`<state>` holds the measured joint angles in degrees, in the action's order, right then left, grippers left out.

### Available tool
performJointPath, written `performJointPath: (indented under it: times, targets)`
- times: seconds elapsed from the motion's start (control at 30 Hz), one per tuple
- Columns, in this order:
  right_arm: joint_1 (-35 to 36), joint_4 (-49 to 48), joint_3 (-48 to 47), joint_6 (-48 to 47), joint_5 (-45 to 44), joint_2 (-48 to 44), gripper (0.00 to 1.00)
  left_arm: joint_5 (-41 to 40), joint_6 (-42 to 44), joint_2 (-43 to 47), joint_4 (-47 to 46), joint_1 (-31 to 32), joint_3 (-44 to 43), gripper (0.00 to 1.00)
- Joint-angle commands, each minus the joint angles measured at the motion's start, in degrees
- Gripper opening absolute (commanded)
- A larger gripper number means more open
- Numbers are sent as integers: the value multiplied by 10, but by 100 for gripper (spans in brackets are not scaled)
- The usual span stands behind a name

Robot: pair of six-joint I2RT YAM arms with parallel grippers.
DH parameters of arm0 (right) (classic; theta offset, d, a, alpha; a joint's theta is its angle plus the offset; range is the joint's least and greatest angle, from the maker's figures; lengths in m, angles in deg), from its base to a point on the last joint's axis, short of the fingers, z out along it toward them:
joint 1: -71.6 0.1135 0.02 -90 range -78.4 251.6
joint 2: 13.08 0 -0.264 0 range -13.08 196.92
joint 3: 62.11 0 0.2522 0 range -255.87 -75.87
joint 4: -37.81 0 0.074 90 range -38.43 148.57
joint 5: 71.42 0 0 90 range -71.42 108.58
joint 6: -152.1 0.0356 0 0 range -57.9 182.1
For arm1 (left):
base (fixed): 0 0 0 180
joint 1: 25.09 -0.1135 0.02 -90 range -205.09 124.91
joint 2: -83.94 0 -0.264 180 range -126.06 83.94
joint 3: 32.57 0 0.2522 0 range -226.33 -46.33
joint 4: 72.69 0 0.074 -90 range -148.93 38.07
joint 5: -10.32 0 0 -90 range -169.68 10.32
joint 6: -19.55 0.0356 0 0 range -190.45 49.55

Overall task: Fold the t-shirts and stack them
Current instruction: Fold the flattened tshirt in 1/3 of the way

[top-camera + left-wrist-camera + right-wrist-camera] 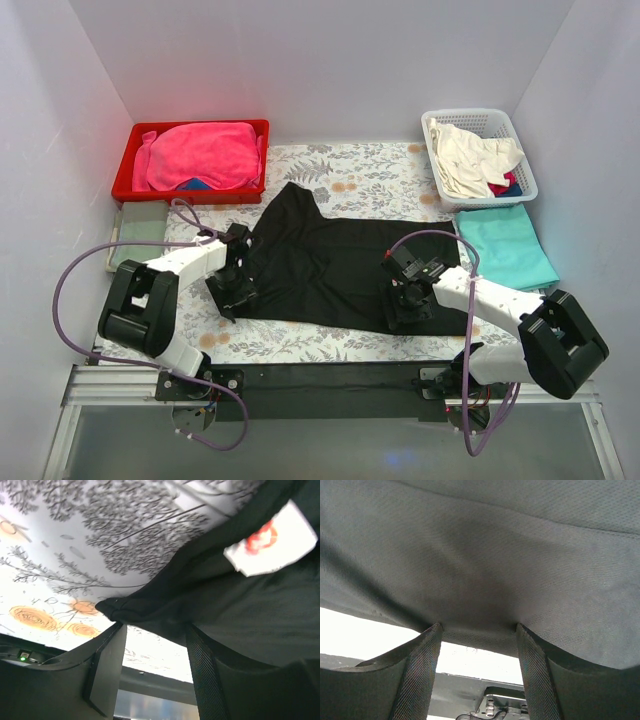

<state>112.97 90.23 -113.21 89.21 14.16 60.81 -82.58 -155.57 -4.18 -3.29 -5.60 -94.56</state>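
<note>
The black t-shirt [330, 260] lies spread on the flowered tablecloth [360, 180], one sleeve pointing to the back. A teal t-shirt [508, 245] lies folded at the right. My left gripper [237, 290] stands open at the shirt's near-left edge. In the left wrist view its fingertips [155, 627] straddle a bunched hem of the black t-shirt [250, 605], which bears a white label [270, 540] with red print. My right gripper [408, 305] is open at the near-right edge. In the right wrist view its tips [479, 627] touch the hem of the black cloth [480, 555].
A red bin [190, 195] at the back left holds pink cloth [200, 155]. At the back right, a white basket [525, 170] holds pale garments. A grey-green folded cloth [140, 225] lies by the left wall. White walls close in three sides.
</note>
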Motion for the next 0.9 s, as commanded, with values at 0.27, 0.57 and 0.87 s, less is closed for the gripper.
performJointPath:
  times: [0.27,0.57,0.87]
  targets:
    - [-1,25,12,16,40,3,65,14,-15,4,53,2,62,50]
    - [-1,94,47,40,99,-77,64,15,-22,59,138,2,39,50]
    - [-1,136,-6,47,65,-141,64,-32,-26,73,179,2,-81,50]
